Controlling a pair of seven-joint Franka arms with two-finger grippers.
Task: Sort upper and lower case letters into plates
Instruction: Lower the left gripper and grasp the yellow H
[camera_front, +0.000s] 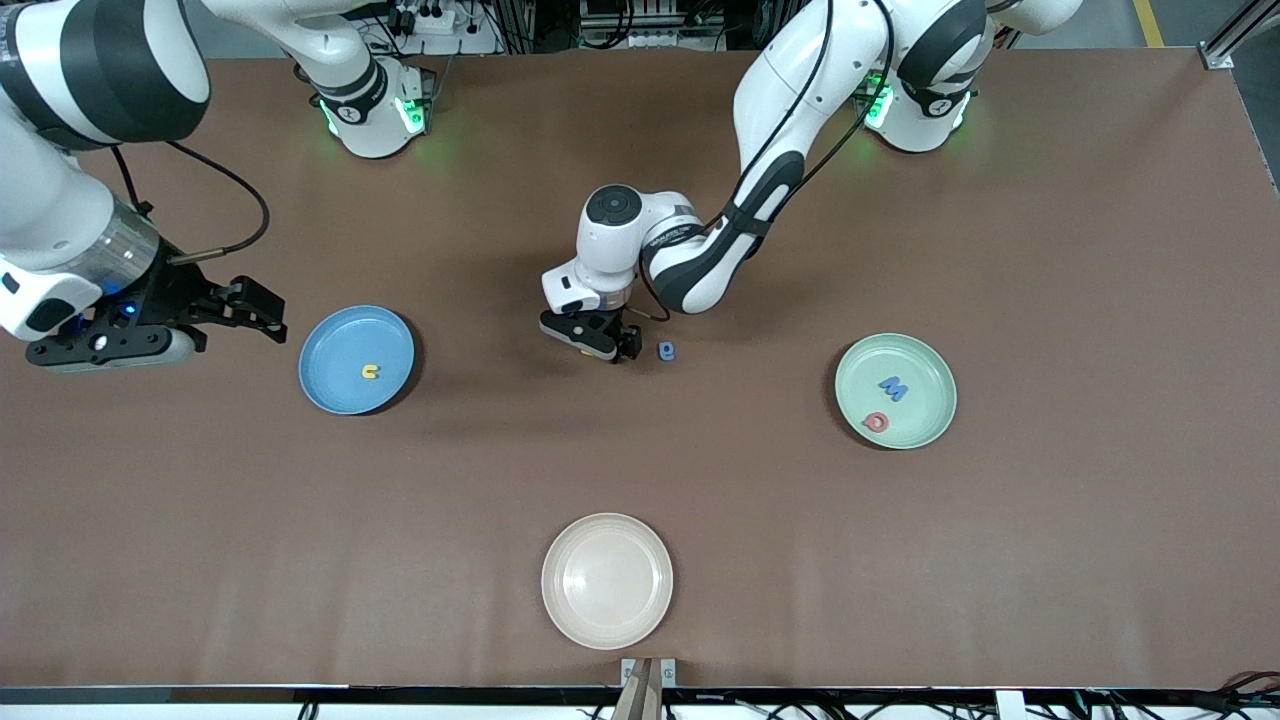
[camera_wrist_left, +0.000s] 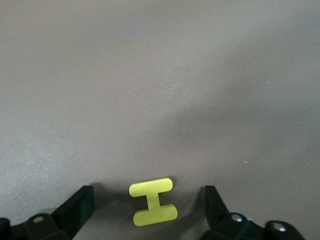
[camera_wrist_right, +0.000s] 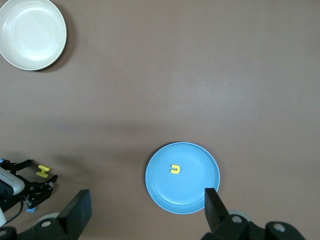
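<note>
Cream plate (camera_front: 607, 581): sitting empty, nearest the front camera.
Mint plate (camera_front: 896, 390): holding a blue M (camera_front: 893, 388) and a red letter (camera_front: 876, 422) too small to read.
Blue plate (camera_front: 356, 359): carrying a yellow u (camera_front: 371, 372).
Left gripper (camera_front: 598, 343): hiding the yellow H (camera_wrist_left: 152, 201) in the front view; its fingers are standing wide apart around the H, not touching it.
Blue letter (camera_front: 667, 351): lying just beside that gripper, unreadable.
Right gripper (camera_front: 262, 312): waiting beside the blue plate, fingers spread, gripping nothing.

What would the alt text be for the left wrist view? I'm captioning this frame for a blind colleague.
A small yellow letter H lies flat on the bare brown table, between the two open black fingers of the left claw, which touch neither side of it. Nothing else shows in this view.
</note>
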